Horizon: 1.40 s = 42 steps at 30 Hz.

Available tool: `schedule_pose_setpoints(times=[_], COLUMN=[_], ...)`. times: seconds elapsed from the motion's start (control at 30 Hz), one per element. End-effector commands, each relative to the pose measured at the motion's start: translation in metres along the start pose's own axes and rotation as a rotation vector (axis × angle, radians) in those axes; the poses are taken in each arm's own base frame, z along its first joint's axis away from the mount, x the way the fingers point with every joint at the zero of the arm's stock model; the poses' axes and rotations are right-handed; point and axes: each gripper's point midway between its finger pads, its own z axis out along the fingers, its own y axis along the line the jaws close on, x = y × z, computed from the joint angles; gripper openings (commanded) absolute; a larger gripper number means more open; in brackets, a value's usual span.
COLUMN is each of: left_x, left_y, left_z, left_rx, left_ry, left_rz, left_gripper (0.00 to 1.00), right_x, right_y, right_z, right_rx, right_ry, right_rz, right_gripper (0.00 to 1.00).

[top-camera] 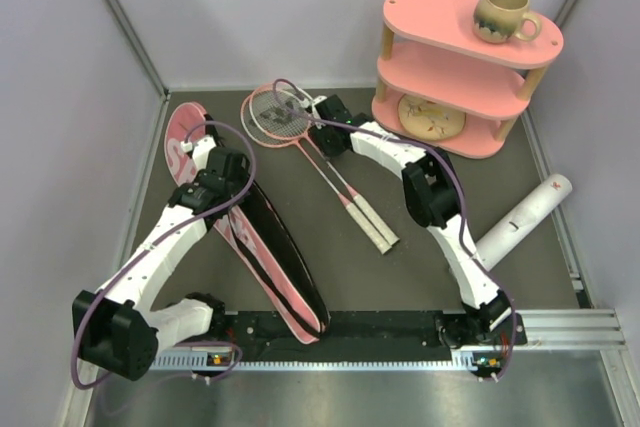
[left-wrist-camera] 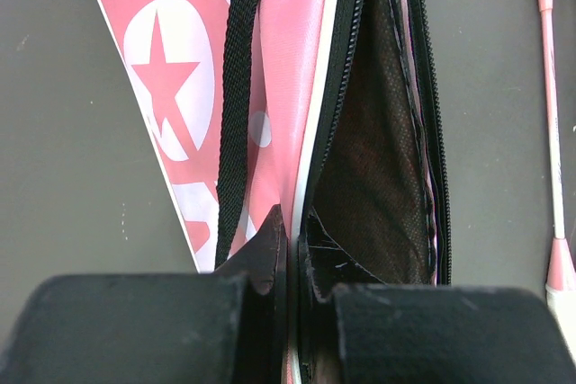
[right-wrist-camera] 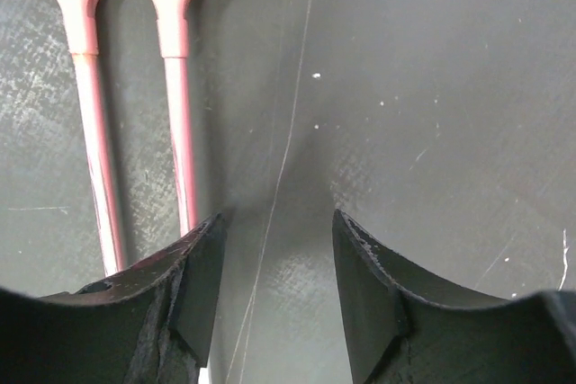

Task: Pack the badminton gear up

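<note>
The pink racket-shaped bag [top-camera: 205, 197] lies at the left, its zip open and the dark lining [left-wrist-camera: 378, 150] showing beside the black strap [left-wrist-camera: 238, 87]. My left gripper [left-wrist-camera: 292, 240] is shut on the bag's opened edge, around [top-camera: 225, 172] in the top view. Two pink-framed rackets [top-camera: 285, 115] lie side by side in the middle, with their white handles [top-camera: 375, 227] pointing toward me. My right gripper [right-wrist-camera: 274, 231] is open just above the table near the racket heads [top-camera: 318, 112]. Both pink shafts [right-wrist-camera: 94, 132] lie left of its left finger, and nothing is between the jaws. A long white tube [top-camera: 525, 215] lies at the right.
A pink three-tier shelf [top-camera: 455, 82] stands at the back right. It has a beige mug [top-camera: 505, 15] on top and a round plate [top-camera: 432, 117] on its lowest tier. Grey walls close in the table on the left, back and right.
</note>
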Motion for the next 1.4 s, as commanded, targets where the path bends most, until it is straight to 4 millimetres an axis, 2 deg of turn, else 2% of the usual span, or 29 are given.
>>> schedule_pose_setpoints(times=[0.0, 0.1, 0.2, 0.4, 0.7, 0.97, 1.07, 1.1, 1.17, 1.2, 1.23, 1.37], left_x=[-0.022, -0.018, -0.016, -0.013, -0.011, -0.012, -0.014, -0.015, -0.015, -0.014, -0.015, -0.015], left_y=[-0.008, -0.008, -0.011, -0.012, -0.010, -0.011, -0.012, -0.013, -0.013, -0.013, -0.013, -0.018], left_z=[-0.002, 0.000, 0.000, 0.001, -0.001, 0.000, 0.001, 0.001, 0.002, 0.003, 0.004, 0.011], left_rx=[0.037, 0.045, 0.063, 0.073, 0.082, 0.080, 0.083, 0.082, 0.080, 0.080, 0.081, 0.107], left_ry=[-0.072, -0.064, -0.056, -0.044, -0.047, -0.050, -0.052, -0.054, -0.055, -0.052, -0.053, -0.039], left_rz=[-0.023, -0.025, -0.026, -0.025, -0.034, -0.037, -0.040, -0.039, -0.043, -0.044, -0.051, -0.093], left_gripper=[0.00, 0.00, 0.00, 0.00, 0.00, 0.00, 0.00, 0.00, 0.00, 0.00, 0.00, 0.00], right_x=[-0.031, -0.052, -0.052, -0.034, -0.028, -0.012, -0.006, -0.005, -0.004, -0.007, -0.010, -0.054], right_y=[-0.002, -0.002, 0.006, 0.026, 0.033, 0.041, 0.046, 0.048, 0.047, 0.047, 0.046, 0.038], right_z=[-0.044, -0.074, -0.082, -0.056, -0.030, 0.004, 0.015, 0.016, 0.018, 0.017, 0.013, -0.035], right_rx=[-0.007, -0.018, -0.067, -0.165, -0.171, -0.145, -0.147, -0.151, -0.148, -0.150, -0.148, -0.165], right_ry=[-0.051, -0.105, -0.108, -0.054, -0.042, -0.006, 0.008, 0.010, 0.017, 0.009, 0.006, -0.099], right_rz=[0.050, 0.109, 0.128, 0.112, 0.090, 0.051, 0.040, 0.041, 0.037, 0.033, 0.033, 0.008], right_gripper=[0.52, 0.52, 0.51, 0.45, 0.41, 0.35, 0.27, 0.16, 0.09, 0.00, 0.00, 0.00])
